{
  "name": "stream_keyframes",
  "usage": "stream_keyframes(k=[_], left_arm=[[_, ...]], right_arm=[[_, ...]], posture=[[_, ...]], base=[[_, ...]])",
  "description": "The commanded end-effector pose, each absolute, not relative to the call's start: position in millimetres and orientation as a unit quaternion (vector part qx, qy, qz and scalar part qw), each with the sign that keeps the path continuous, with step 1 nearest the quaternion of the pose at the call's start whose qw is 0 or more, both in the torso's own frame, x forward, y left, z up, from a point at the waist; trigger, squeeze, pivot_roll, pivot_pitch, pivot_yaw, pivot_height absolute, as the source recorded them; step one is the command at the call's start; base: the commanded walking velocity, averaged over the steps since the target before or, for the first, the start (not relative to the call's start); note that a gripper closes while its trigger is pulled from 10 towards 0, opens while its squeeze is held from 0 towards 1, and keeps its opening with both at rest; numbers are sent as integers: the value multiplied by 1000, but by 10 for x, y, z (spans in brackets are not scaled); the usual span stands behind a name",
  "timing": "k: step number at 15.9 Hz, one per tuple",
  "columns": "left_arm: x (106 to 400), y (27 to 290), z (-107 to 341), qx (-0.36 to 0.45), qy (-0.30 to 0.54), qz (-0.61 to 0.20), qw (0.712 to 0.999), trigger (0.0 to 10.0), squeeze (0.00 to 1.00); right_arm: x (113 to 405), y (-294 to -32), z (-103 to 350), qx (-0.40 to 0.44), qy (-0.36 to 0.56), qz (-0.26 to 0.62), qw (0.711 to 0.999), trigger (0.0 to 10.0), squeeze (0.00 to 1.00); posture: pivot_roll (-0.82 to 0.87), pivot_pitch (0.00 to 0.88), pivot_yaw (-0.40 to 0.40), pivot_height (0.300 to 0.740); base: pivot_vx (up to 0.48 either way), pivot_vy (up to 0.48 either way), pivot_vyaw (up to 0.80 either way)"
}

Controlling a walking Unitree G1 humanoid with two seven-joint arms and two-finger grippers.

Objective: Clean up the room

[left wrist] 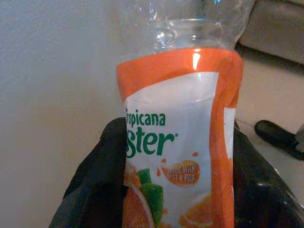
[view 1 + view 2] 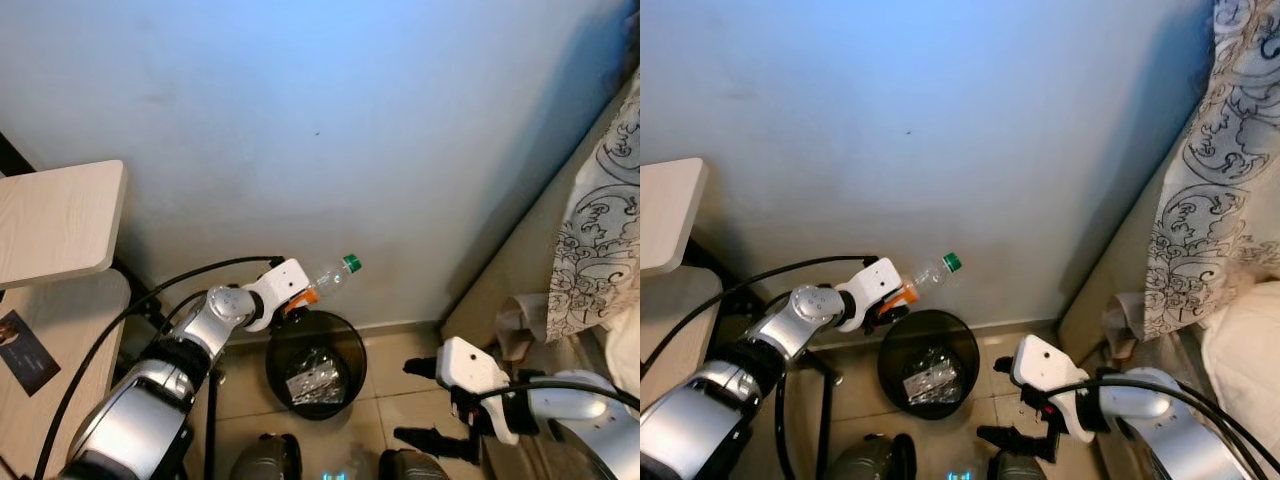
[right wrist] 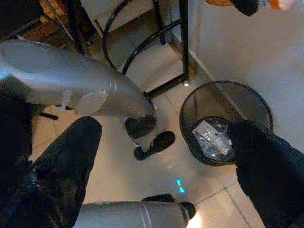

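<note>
On the tiled floor (image 2: 400, 385) by the pale wall, a black bin (image 2: 316, 363) holds crumpled wrappers; left gripper (image 2: 296, 305) clamps an orange-labelled bottle (image 2: 330, 277) above it; right gripper (image 2: 428, 402) spread apart.

The bottle (image 2: 325, 278) hangs above the bin (image 2: 284, 375) by the wall; table (image 2: 50, 215) at left.

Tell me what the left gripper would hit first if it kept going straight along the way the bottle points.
Probably the pale wall. The left gripper holds the plastic bottle above the black trash bin, aimed up and away toward that wall; the bottle's green cap would likely touch first, though depth is unclear.
</note>
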State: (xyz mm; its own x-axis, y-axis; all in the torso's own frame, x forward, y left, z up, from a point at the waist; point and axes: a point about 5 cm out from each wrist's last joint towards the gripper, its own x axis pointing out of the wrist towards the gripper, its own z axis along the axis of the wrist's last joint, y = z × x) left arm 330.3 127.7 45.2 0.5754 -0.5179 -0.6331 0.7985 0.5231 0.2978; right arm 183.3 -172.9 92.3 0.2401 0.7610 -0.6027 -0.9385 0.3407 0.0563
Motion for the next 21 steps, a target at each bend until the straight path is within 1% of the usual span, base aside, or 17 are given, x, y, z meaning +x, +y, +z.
stream_keyframes(k=[1, 8, 9, 10, 11, 12, 13, 14, 21], left_arm=[[3308, 1279, 445, 292, 240, -390, 840, 10000, 0], [3315, 1188, 438, 292, 236, -401, 836, 10000, 0], [3313, 1181, 436, 292, 237, -402, 835, 10000, 27], [3314, 1174, 436, 294, 237, -402, 834, 10000, 220], [3316, 1175, 435, 296, 238, -401, 834, 10000, 384], [3318, 1190, 431, 306, 239, -397, 831, 10000, 808], [3321, 1205, 428, 314, 240, -395, 830, 10000, 957], [3335, 1220, 442, 311, 240, -390, 833, 10000, 1000], [3349, 1234, 454, 309, 243, -386, 834, 10000, 1000]], right_arm=[[1807, -1724, 968, -155, 270, 550, 775, 10000, 0], [1752, -1719, 1016, -151, 261, 553, 777, 10000, 0], [1748, -1718, 1015, -152, 261, 552, 777, 10000, 0], [1743, -1713, 1018, -153, 261, 551, 778, 10000, 0], [1742, -1712, 1018, -152, 260, 551, 778, 10000, 0], [1743, -1713, 1018, -152, 260, 551, 778, 10000, 0], [1744, -1716, 1018, -152, 260, 551, 778, 10000, 0], [1748, -1717, 1018, -152, 260, 551, 778, 10000, 0], [1772, -1717, 1024, -156, 261, 554, 775, 10000, 0]], posture=[[-137, 192, 110, 740], [-162, 187, 126, 740], [-163, 185, 127, 740], [-165, 185, 127, 740], [-165, 184, 128, 740], [-164, 184, 128, 740], [-164, 183, 128, 740], [-163, 182, 128, 740], [-162, 182, 119, 740]], base=[[0, 0, 0], [0, 0, 0], [0, 0, 0], [0, 0, 0], [0, 0, 0], [0, 0, 0], [0, 0, 0], [0, 0, 0], [0, 0, 0]])
